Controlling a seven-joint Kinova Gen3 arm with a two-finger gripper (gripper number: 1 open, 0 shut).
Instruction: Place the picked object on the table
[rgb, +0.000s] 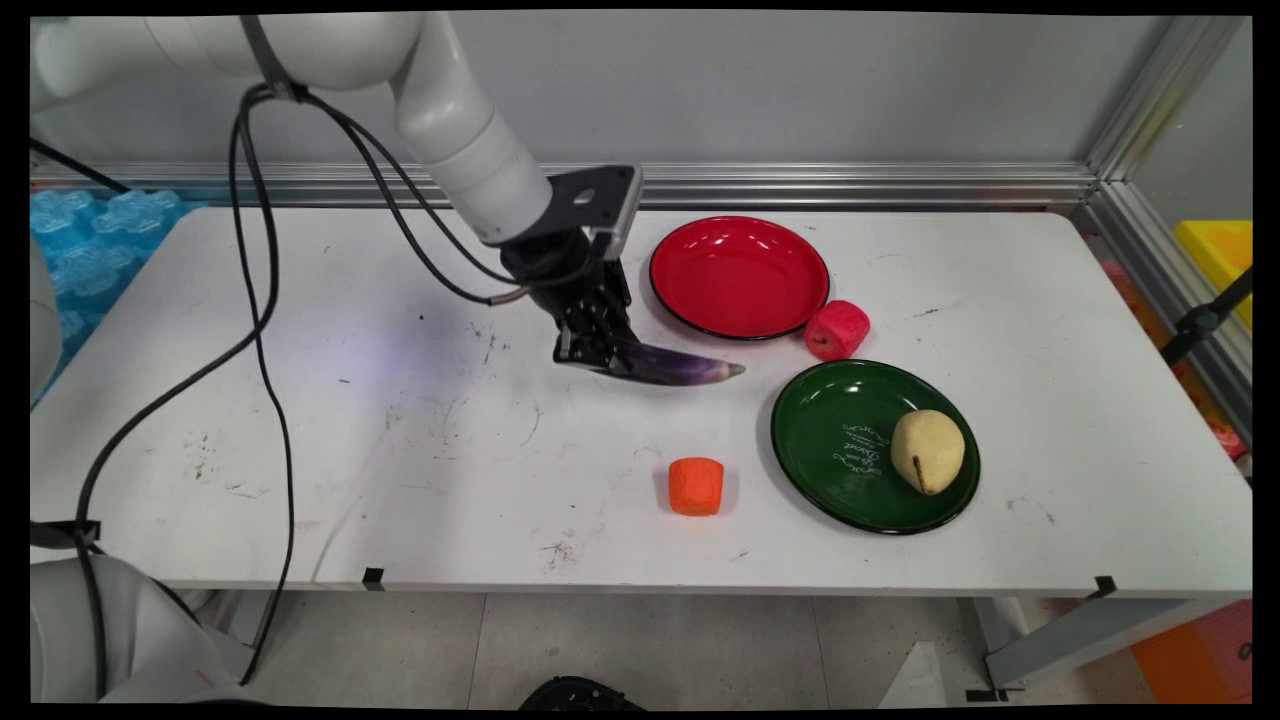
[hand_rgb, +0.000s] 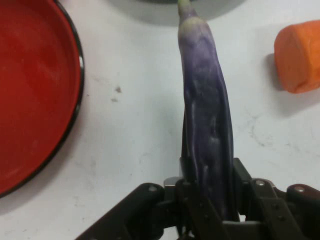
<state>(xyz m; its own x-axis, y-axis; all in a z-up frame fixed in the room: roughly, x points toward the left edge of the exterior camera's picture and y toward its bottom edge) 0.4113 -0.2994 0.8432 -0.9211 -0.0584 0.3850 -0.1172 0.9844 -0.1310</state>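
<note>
Gripper (rgb: 592, 345) clamped on the thick end of a purple eggplant (rgb: 672, 364), low over the white counter (rgb: 400, 450), slim tip pointing away. Just left of the tip a red plate (hand_rgb: 35, 95), to the right an orange block (hand_rgb: 298, 56). Best kept level, grip firm; beyond, a green plate (rgb: 840, 450) with a pear (rgb: 927, 451).

White arm reaches in from upper left, angled down over bench middle; black tool (rgb: 598, 352) low near the surface, fingers (hand_rgb: 243, 176) closed tight.
</note>
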